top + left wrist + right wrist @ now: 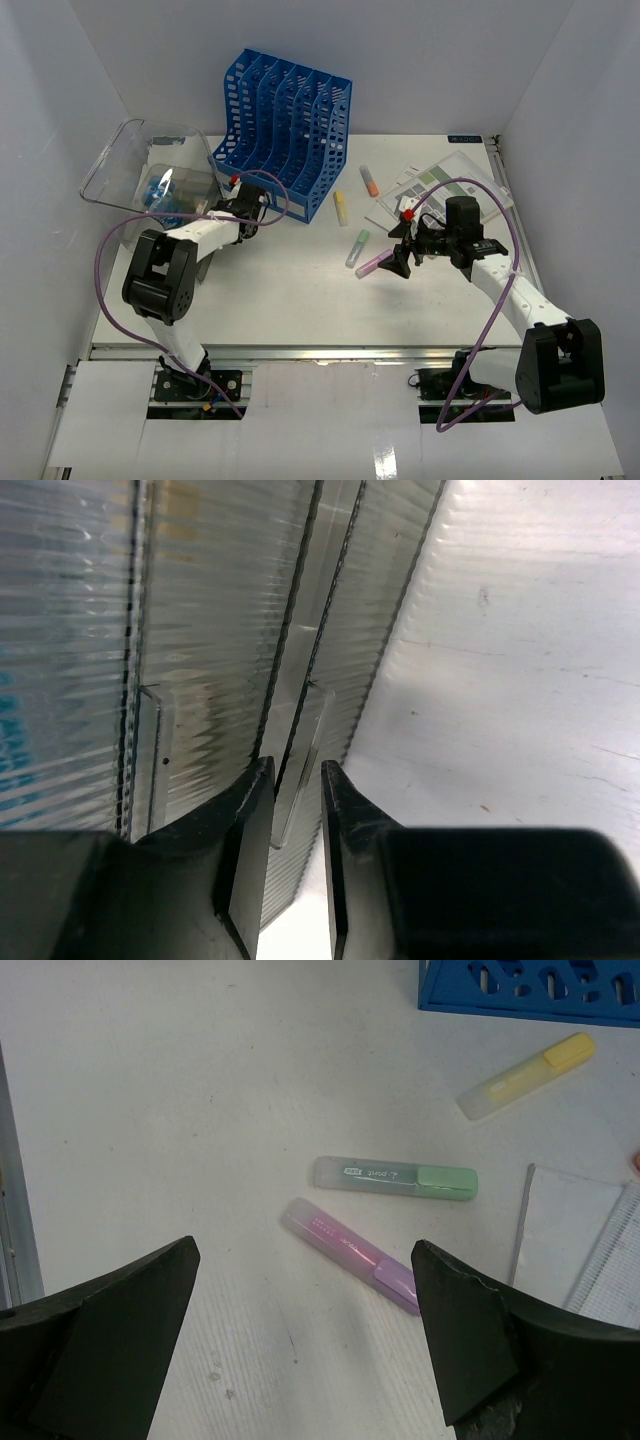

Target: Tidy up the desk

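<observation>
The tabletop [290, 300], spread before the blue file rack [285, 120], is judged barely organized. The yellow highlighter [341, 207], orange highlighter [369, 180], green highlighter [357, 248] and purple highlighter [373, 264] are left loose in front of and right of the rack, papers [440, 180] are spread farther to its right, and only something blue is seen inside the clear box [130, 170] just left of it. The left claw [295, 770] is set narrowly around a thin clear edge of that box, though a firm clamp cannot be told; the right claw [398, 262] is held wide apart above the purple highlighter, nothing gripped.
</observation>
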Available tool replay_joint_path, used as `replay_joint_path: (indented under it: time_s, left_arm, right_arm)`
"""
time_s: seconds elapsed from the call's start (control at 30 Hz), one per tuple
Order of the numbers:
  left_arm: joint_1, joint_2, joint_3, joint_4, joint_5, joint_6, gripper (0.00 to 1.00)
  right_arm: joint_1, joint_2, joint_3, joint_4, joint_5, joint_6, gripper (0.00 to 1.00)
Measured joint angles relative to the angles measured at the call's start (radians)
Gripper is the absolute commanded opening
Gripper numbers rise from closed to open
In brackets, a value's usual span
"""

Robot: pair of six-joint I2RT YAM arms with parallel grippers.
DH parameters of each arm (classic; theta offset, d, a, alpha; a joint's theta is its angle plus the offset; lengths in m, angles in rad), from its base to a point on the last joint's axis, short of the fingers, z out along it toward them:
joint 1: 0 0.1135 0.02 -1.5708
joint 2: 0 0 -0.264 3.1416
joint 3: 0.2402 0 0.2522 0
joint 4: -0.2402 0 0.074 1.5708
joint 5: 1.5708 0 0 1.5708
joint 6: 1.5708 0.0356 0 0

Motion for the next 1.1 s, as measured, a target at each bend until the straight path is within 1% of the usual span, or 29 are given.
replay_joint_path:
  time_s: [0.03, 0.2, 0.33, 0.7, 0.73, 0.8, 0.87, 0.93, 0.97, 1.1]
  left_arm:
    - [0.004, -0.006, 0.0, -0.003, 0.016, -0.006, 0.21]
    - [0.013, -0.053, -0.002, -0.034, 0.131, -0.035, 0.08]
    - [0.013, -0.092, -0.01, -0.056, 0.245, -0.049, 0.01]
    - [0.013, -0.204, -0.076, -0.075, 0.534, -0.091, 0.01]
    - [0.013, -0.211, -0.083, -0.076, 0.555, -0.095, 0.03]
    - [0.013, -0.223, -0.095, -0.079, 0.595, -0.105, 0.16]
    - [0.013, -0.231, -0.103, -0.08, 0.621, -0.113, 0.35]
    - [0.013, -0.234, -0.104, -0.085, 0.638, -0.124, 0.58]
    - [0.012, -0.235, -0.104, -0.088, 0.646, -0.131, 0.67]
    - [0.01, -0.251, -0.102, -0.117, 0.687, -0.165, 0.77]
  right_arm:
    - [0.0, 0.0, 0.0, 0.0, 0.0, 0.0, 0.93]
    - [0.0, 0.0, 0.0, 0.0, 0.0, 0.0, 0.93]
    - [0.0, 0.0, 0.0, 0.0, 0.0, 0.0, 0.93]
    - [0.0, 0.0, 0.0, 0.0, 0.002, 0.0, 0.93]
    - [0.0, 0.0, 0.0, 0.0, 0.003, 0.0, 0.93]
    - [0.0, 0.0, 0.0, 0.0, 0.004, 0.0, 0.93]
    - [0.0, 0.0, 0.0, 0.0, 0.005, 0.0, 0.93]
    - [0.0, 0.0, 0.0, 0.0, 0.006, 0.0, 0.93]
    - [0.0, 0.0, 0.0, 0.0, 0.007, 0.0, 0.93]
    - [-0.001, 0.0, 0.0, 0.0, 0.007, 0.0, 0.93]
